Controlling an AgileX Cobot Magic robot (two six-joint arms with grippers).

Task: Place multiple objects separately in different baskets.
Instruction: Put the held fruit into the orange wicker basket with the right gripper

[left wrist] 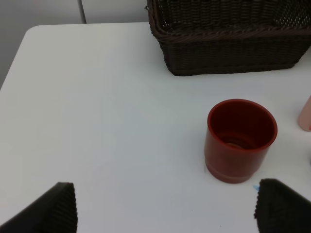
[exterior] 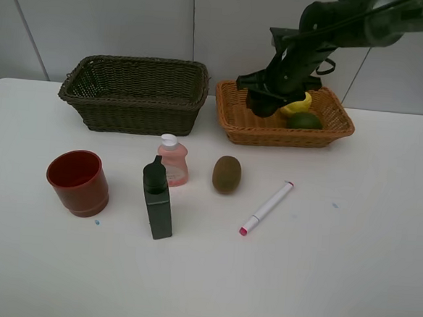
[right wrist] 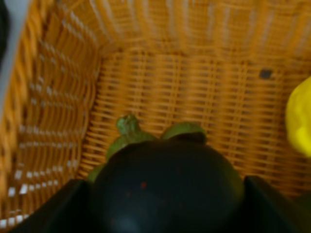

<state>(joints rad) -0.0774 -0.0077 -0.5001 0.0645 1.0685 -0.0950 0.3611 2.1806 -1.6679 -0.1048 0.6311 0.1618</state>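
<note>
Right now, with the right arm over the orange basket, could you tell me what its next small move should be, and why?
Probably open the right gripper and let the blackish round fruit drop. The fruit sits clamped between its jaws above the floor of the orange-tan basket, beside the lemon and lime already inside, so only release seems left.

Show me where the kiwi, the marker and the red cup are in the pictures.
kiwi (exterior: 226, 174): high view, middle of its brown skin.
marker (exterior: 267, 207): high view, middle of its white barrel.
red cup (left wrist: 236, 156): left wrist view, on its outer wall.
</note>
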